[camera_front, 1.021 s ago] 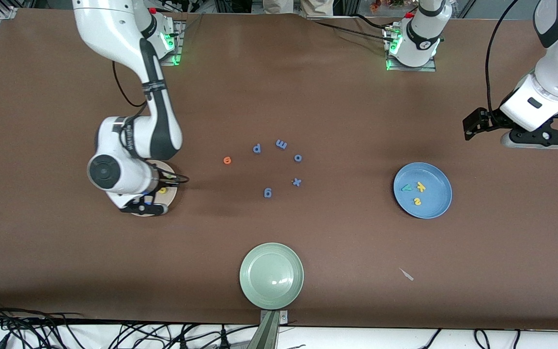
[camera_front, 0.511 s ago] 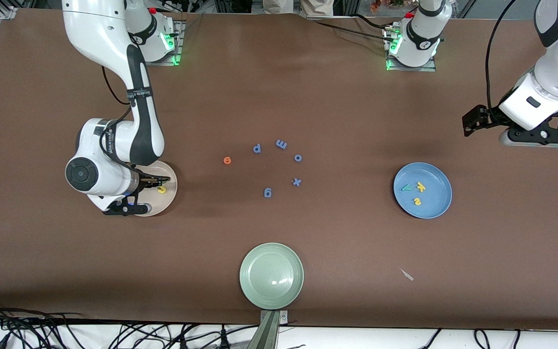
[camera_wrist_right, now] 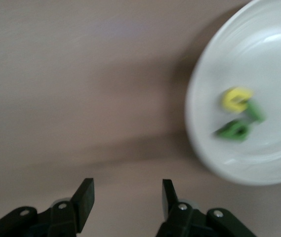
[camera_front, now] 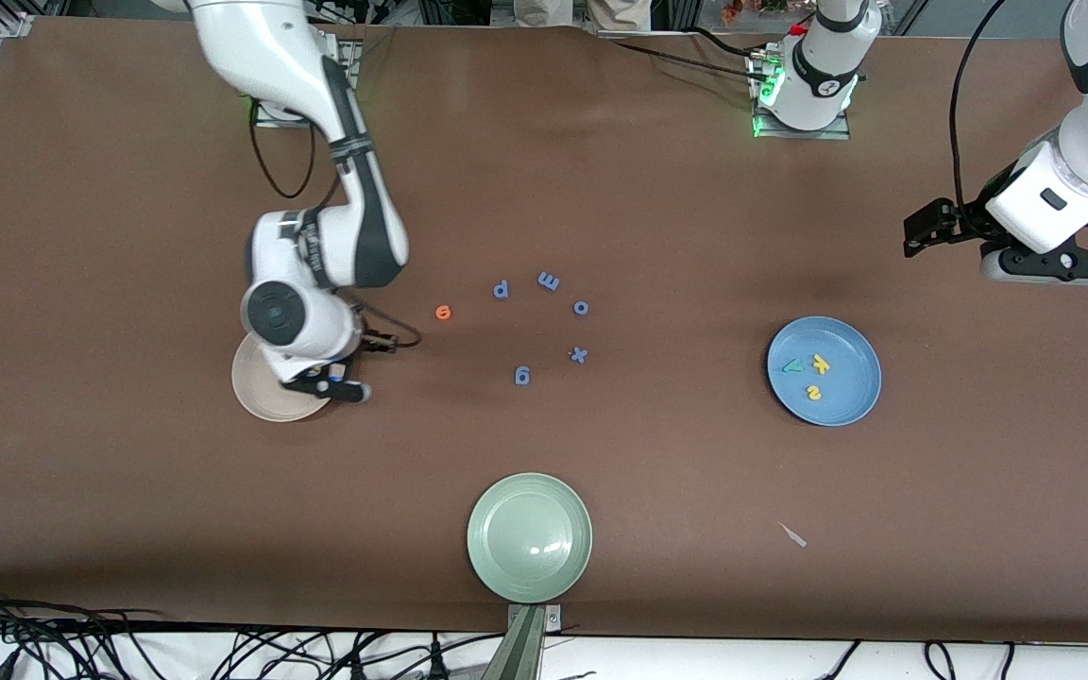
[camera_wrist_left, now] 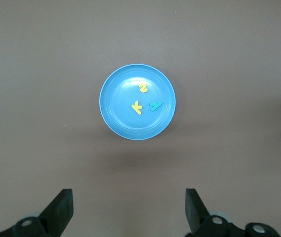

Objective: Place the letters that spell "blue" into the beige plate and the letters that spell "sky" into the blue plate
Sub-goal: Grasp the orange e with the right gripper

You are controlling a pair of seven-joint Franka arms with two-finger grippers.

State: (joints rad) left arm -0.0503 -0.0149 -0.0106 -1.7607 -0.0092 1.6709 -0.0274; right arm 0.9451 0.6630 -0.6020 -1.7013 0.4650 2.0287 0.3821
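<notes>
We see the right end effector [camera_front: 331, 382] low over the edge of the beige plate [camera_front: 256, 397], at mid-height of the front view toward the right arm's end of the bench [camera_front: 128, 519]. In the right wrist view its fingers [camera_wrist_right: 86, 197] stand apart with nothing between them and only bare bench under them. That same view shows the beige plate [camera_wrist_right: 194, 113] holding three letters close together: the yellow u [camera_wrist_right: 237, 98], the green b [camera_wrist_right: 234, 131] and the thin green l [camera_wrist_right: 254, 111]. In the front view the arm hides them. The orange e [camera_front: 443, 312] lies on the bare bench near the centre of the frame, apart from the plate.

The left end effector [camera_front: 1049, 269] waits over bare bench in the upper part of the frame at the left arm's end, its fingers [camera_wrist_left: 63, 210] spread wide and empty. The blue plate [camera_front: 832, 408] sits just below it in the frame and carries the yellow k [camera_front: 821, 363], the teal y [camera_front: 792, 365] and the yellow s [camera_front: 814, 393].

Five blue letters [camera_front: 549, 280] are scattered around the centre of the frame, beside the orange e. A pale green plate [camera_front: 506, 567] sits empty at the lower middle.
</notes>
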